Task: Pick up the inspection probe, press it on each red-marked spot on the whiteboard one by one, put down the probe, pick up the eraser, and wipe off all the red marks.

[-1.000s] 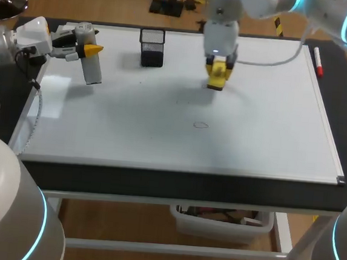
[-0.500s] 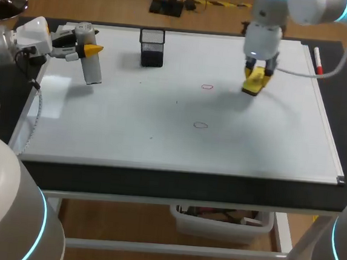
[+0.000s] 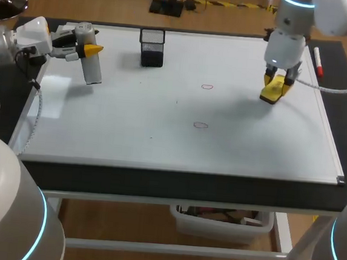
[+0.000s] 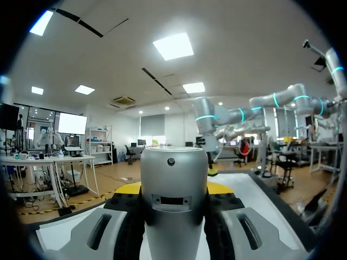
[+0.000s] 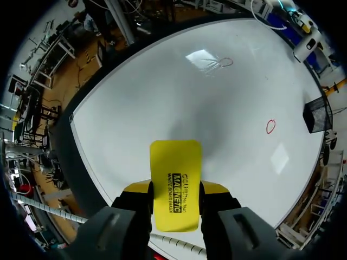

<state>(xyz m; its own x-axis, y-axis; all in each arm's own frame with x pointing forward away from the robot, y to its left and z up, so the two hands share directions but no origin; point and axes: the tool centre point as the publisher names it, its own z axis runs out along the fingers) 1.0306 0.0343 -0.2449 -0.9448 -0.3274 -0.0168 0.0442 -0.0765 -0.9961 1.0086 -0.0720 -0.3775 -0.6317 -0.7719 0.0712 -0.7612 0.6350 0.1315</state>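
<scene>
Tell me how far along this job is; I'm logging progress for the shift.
Looks done: the eraser is picked up. In hand: the right claw, shut on it, hangs over the right of the whiteboard. Left: the upper red mark and lower red mark are unwiped; the left claw grips the probe, not put down.

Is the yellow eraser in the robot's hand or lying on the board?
In its hand: the right gripper grips the eraser from both sides, over the whiteboard.
</scene>
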